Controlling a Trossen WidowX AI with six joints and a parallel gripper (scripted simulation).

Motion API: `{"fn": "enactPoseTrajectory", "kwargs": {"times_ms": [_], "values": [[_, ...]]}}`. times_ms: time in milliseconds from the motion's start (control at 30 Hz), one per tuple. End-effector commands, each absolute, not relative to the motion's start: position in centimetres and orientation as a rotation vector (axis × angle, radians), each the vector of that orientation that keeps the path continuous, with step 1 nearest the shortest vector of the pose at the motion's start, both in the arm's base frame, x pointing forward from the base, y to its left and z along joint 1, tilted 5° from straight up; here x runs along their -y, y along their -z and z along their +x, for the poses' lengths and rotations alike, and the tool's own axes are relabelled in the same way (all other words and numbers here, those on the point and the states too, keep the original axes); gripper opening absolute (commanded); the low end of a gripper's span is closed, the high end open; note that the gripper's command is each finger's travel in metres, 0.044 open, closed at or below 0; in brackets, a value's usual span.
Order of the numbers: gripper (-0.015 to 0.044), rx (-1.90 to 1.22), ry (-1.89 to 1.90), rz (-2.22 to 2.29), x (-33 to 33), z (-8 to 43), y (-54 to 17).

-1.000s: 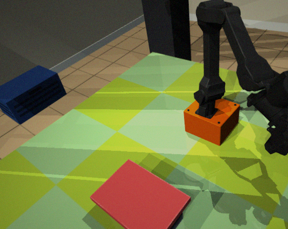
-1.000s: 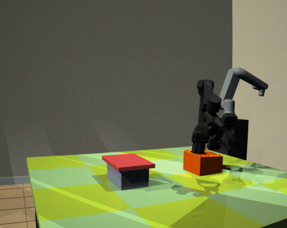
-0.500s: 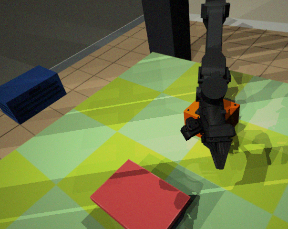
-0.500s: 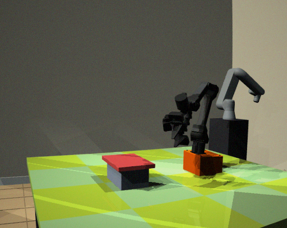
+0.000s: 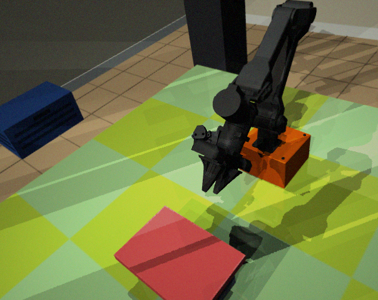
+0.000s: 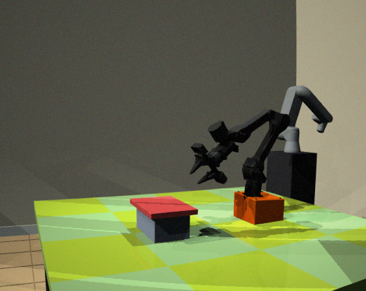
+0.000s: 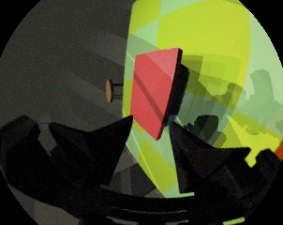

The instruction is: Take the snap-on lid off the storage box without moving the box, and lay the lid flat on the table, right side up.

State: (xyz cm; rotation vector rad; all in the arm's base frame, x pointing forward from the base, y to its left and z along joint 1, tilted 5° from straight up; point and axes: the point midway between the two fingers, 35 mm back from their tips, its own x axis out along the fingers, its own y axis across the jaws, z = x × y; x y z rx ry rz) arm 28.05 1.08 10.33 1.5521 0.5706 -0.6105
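The red lid (image 5: 183, 252) (image 6: 164, 207) (image 7: 156, 89) is a flat slab lying level on top of the storage box. It overhangs the sides. The blue-grey box (image 6: 171, 230) (image 7: 181, 89) stands on the table, mostly hidden under the lid in the top view. My gripper (image 5: 210, 192) (image 6: 194, 177) (image 7: 152, 122) is open partway, with nothing between its fingers. It hangs in the air above the table, between the arm's base and the box, higher than the lid and clear of it. The fingers tilt down toward the box side.
The arm stands on an orange block (image 5: 296, 161) (image 6: 269, 210) on the checkered table (image 5: 43, 258) (image 6: 108, 263). Behind it is a dark pedestal (image 5: 214, 35) (image 6: 303, 175) bearing a grey arm (image 6: 292, 137). A blue slotted case (image 5: 37, 119) is beyond the table's left edge. A round stool (image 7: 109, 91) shows past the table.
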Motion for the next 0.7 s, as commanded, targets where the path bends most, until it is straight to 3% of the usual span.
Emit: {"fn": "enactPoseTrajectory", "kwargs": {"times_ms": [0,267,667], "values": [[0.0235,-0.572,0.608,1.551,-1.1,28.1,-10.4],[0.0235,-0.555,0.624,1.561,-1.0,27.7,-5.2],[0.0235,-0.554,0.624,1.561,-1.0,28.4,-4.5]]}}
